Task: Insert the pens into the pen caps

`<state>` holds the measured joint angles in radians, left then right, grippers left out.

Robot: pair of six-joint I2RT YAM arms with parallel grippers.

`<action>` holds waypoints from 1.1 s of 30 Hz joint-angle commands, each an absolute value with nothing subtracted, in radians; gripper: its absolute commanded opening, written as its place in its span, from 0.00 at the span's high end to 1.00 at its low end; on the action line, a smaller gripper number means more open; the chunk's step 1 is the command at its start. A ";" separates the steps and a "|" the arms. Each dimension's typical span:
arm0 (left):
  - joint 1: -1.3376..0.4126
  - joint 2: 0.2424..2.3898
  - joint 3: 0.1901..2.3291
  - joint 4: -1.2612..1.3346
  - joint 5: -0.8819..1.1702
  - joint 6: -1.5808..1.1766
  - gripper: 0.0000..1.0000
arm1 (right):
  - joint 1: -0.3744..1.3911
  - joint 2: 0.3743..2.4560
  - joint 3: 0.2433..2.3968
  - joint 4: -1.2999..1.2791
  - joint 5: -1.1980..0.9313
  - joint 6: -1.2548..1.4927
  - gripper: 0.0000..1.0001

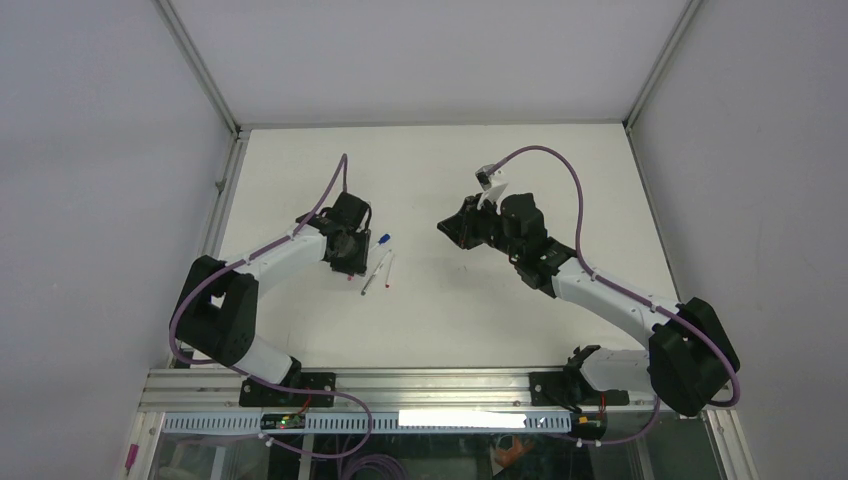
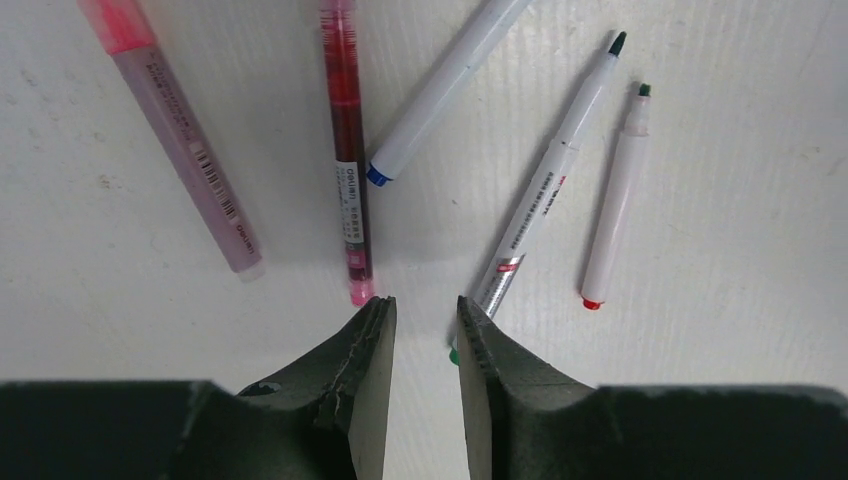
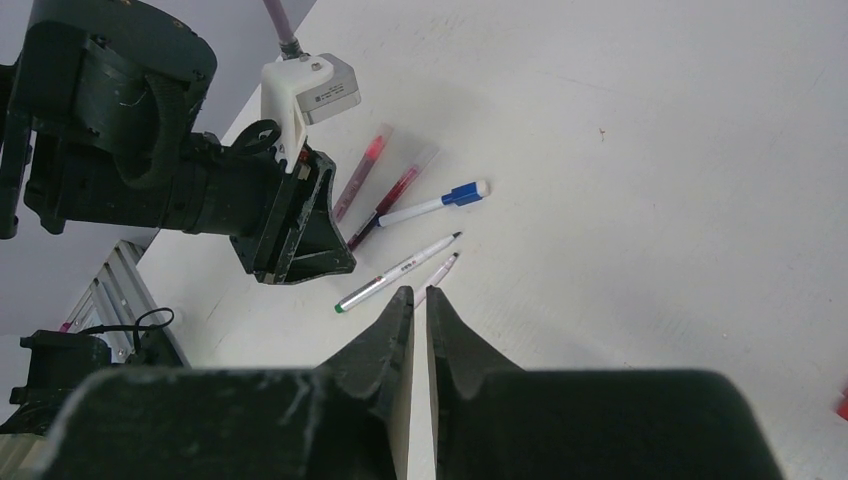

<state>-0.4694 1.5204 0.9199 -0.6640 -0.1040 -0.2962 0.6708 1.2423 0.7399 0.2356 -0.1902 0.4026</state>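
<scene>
**Left gripper [image 2: 425, 312] poised over the fanned pens [image 1: 372, 272], left of centre on the table [image 1: 450, 310].**
Its jaws stand part-open and empty, just near of the ends of the dark red pen [image 2: 347, 150] and the grey pen [image 2: 540, 190], probably lining up a pick. The right gripper [image 3: 420, 298], all but closed on nothing, hangs clear to the right.

A white table [image 1: 450, 310] — matt, faintly scuffed — lies under the left pincer [image 1: 349, 266] and right pincer [image 1: 452, 228]. Grey walls [image 1: 430, 50] rise beyond and to either side of them, metal posts [image 1: 200, 65] in the far corners. At the table's near edge, an aluminium rail [image 1: 430, 385] — a bright strip [image 1: 460, 418] beneath.
</scene>
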 commanded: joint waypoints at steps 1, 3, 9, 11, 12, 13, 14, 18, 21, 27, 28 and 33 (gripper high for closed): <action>-0.502 1.458 0.967 -0.627 -0.002 -0.318 0.70 | 0.666 1.228 0.741 0.289 -0.202 0.412 0.89; -0.546 1.462 0.997 -0.627 0.023 -0.331 0.70 | 0.667 1.233 0.742 0.293 -0.205 0.413 0.89; -0.658 1.564 1.080 -0.603 0.027 -0.364 0.70 | 0.666 1.231 0.742 0.287 -0.203 0.411 0.89; -0.670 1.604 1.090 -0.582 0.045 -0.368 0.72 | 0.665 1.224 0.741 0.282 -0.199 0.409 0.89; -0.675 1.621 1.096 -0.571 0.054 -0.372 0.73 | 0.666 1.222 0.743 0.277 -0.197 0.405 0.89; -0.680 1.637 1.100 -0.565 0.060 -0.375 0.74 | 0.666 1.218 0.741 0.274 -0.194 0.403 0.89; -0.683 1.649 1.102 -0.559 0.064 -0.376 0.74 | 0.665 1.216 0.741 0.272 -0.191 0.403 0.89; -0.687 1.691 1.107 -0.542 0.071 -0.376 0.75 | 0.662 1.208 0.740 0.268 -0.190 0.400 0.89; -0.689 1.712 1.112 -0.532 0.071 -0.376 0.75 | 0.660 1.208 0.739 0.268 -0.190 0.399 0.88; -0.689 1.742 1.126 -0.528 0.074 -0.368 0.75 | 0.658 1.210 0.739 0.268 -0.189 0.398 0.88; -0.689 1.747 1.126 -0.529 0.074 -0.368 0.75 | 0.657 1.210 0.741 0.268 -0.189 0.397 0.88; -0.690 1.772 1.125 -0.525 0.077 -0.367 0.75 | 0.655 1.210 0.738 0.269 -0.190 0.398 0.88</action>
